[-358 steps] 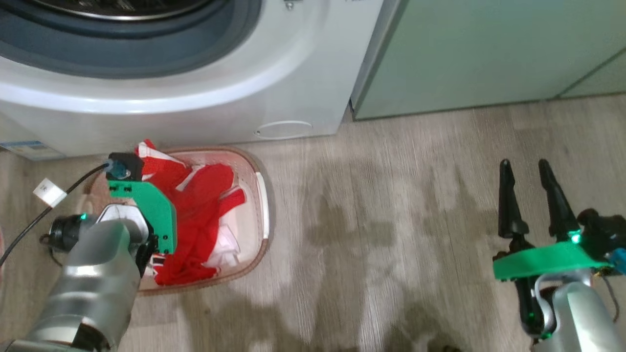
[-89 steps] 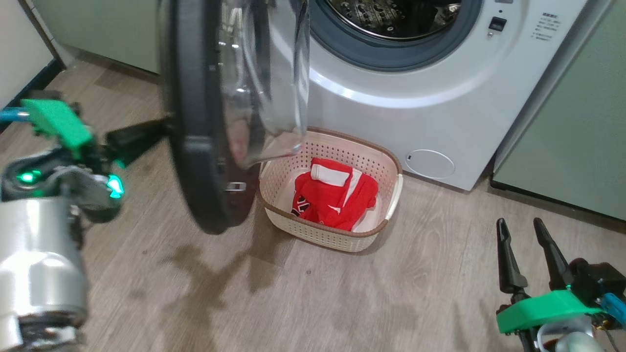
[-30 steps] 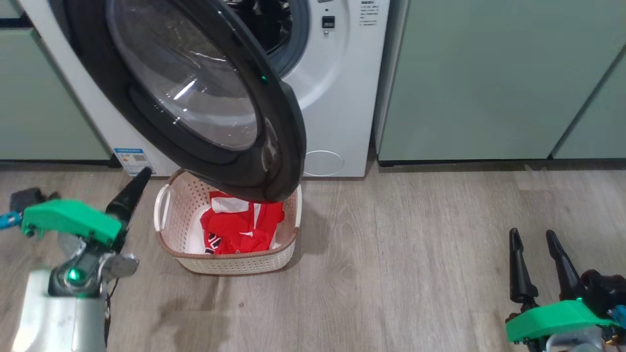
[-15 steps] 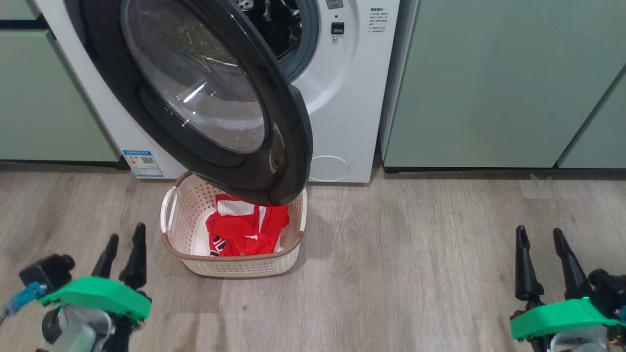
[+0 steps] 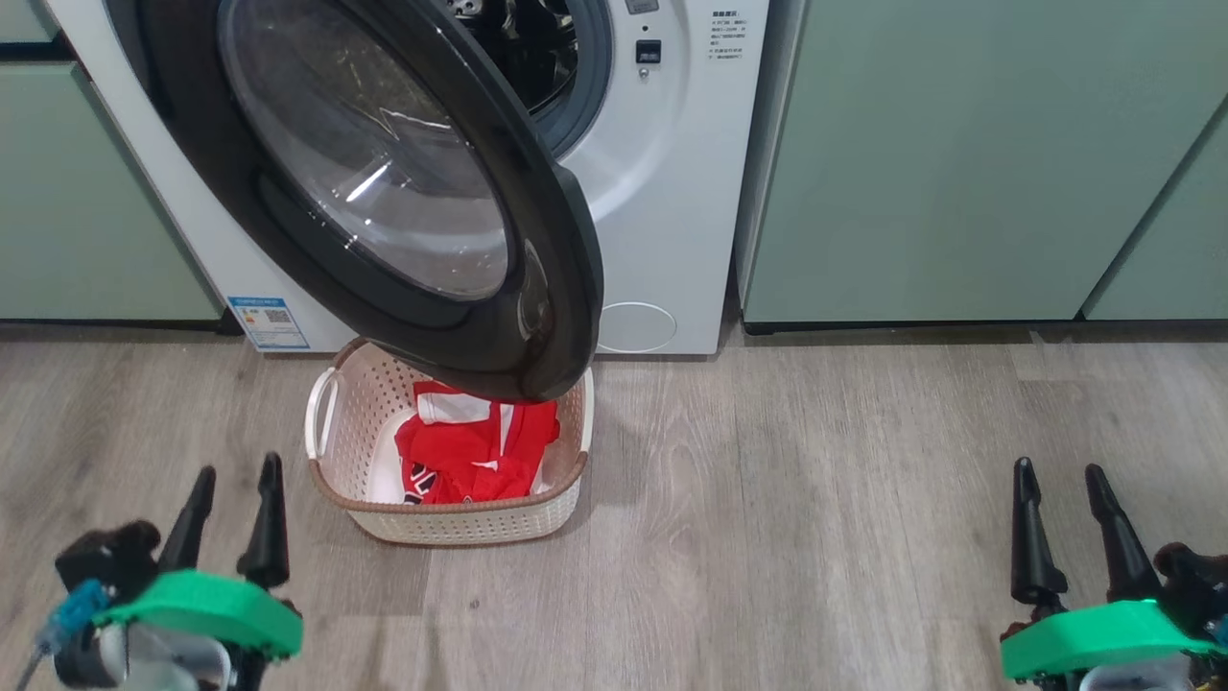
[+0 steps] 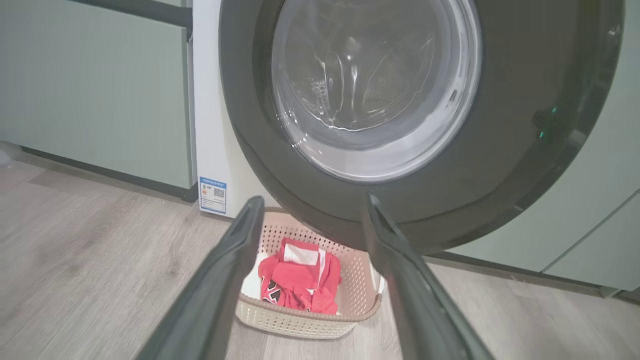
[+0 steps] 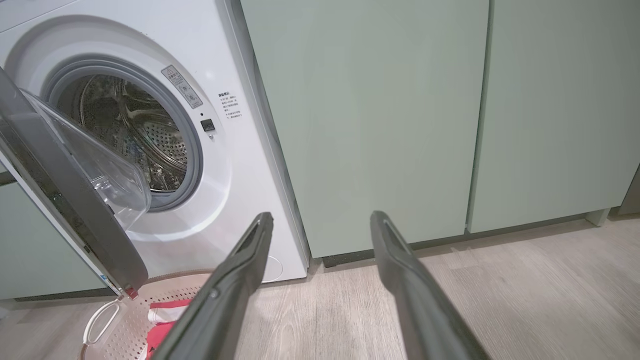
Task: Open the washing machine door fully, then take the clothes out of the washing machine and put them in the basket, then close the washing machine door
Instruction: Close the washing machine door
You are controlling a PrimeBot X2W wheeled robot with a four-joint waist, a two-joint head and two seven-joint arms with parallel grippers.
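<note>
We see the washing machine door [image 5: 384,192] standing half open above the basket [image 5: 460,523], which sits on the floor [image 5: 815,480] just before the washing machine [image 5: 662,192] with the clothes [image 5: 470,451] inside. Our left end effector [image 5: 238,467] and right end effector [image 5: 1059,468] are released, grasping nothing.

— Operator, what colours do you get on the washing machine [image 5: 662,221]?
— You get white, with a grey gasket [image 5: 595,77]; the washing machine door [image 5: 384,192] is glossy black round a clear window.
— And the basket [image 5: 460,523]?
— Cream, perforated, brown woven-look rim, white handles. Your clothes [image 5: 470,451] are bright red, white trim, dark print.
— Around you?
— Pale green cabinets [image 5: 921,163], grey-brown wood-grain floor [image 5: 815,480].
</note>
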